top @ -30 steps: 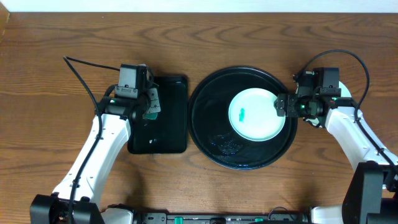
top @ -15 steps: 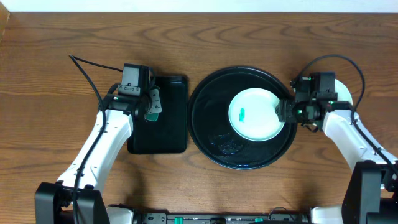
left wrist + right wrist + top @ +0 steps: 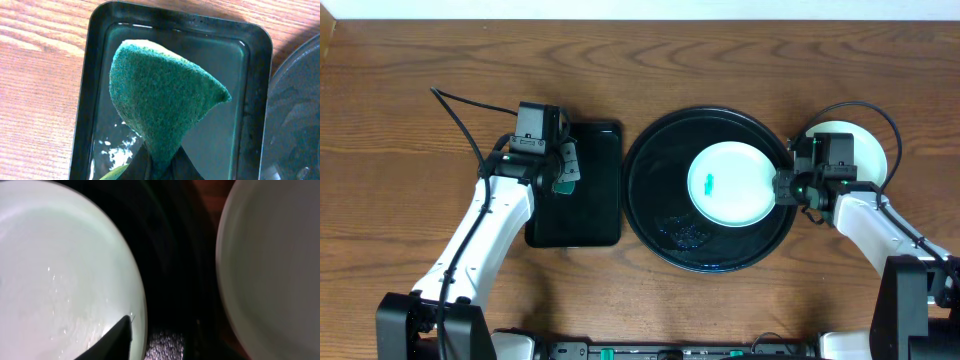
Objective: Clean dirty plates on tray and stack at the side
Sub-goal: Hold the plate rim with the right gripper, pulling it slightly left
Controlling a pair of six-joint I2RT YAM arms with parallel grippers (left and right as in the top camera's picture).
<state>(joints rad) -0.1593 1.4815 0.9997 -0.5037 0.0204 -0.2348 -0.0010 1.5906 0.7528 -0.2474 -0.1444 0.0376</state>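
1. Left pincer [image 3: 563,170] is clenched on a green sponge [image 3: 160,95] and holds it above the rectangular black tray [image 3: 255,100], which has a thin film of water in it.
2. The right pincer [image 3: 782,186] sits at the right rim of the mint plate [image 3: 730,183]. One dark fingertip [image 3: 117,337] lies over that rim, but whether the plate is grasped cannot be told.
3. The mint plate lies in the round black tray [image 3: 665,160], right of centre, and bears a small teal smear [image 3: 709,184].
4. A white plate [image 3: 868,150] rests on the wooden tabletop [image 3: 420,60] just beside the round tray's right edge, partly hidden by the right arm.
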